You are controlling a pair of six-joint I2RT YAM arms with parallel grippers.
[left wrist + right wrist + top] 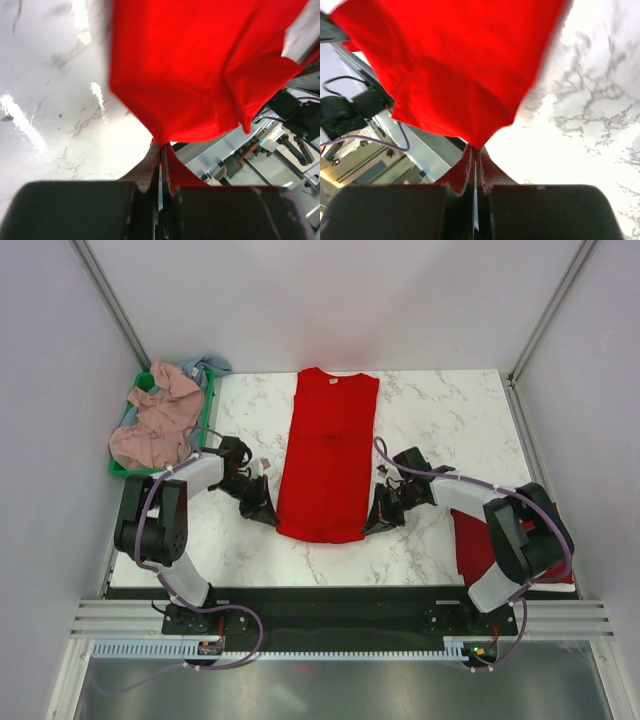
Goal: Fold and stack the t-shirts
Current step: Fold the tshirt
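A red t-shirt (328,455) lies as a long narrow strip down the middle of the marble table, sleeves folded in, white neck label at the far end. My left gripper (268,515) is shut on its near left corner (165,100). My right gripper (378,521) is shut on its near right corner (465,80). Both corners are lifted slightly off the table. A dusty pink t-shirt (155,420) and a grey-blue one (207,365) lie heaped in the bin. Another red t-shirt (478,545) lies folded at the near right, partly under my right arm.
A green plastic bin (128,468) stands at the far left edge of the table. White walls with metal posts enclose the back and sides. The black base rail (330,605) runs along the near edge.
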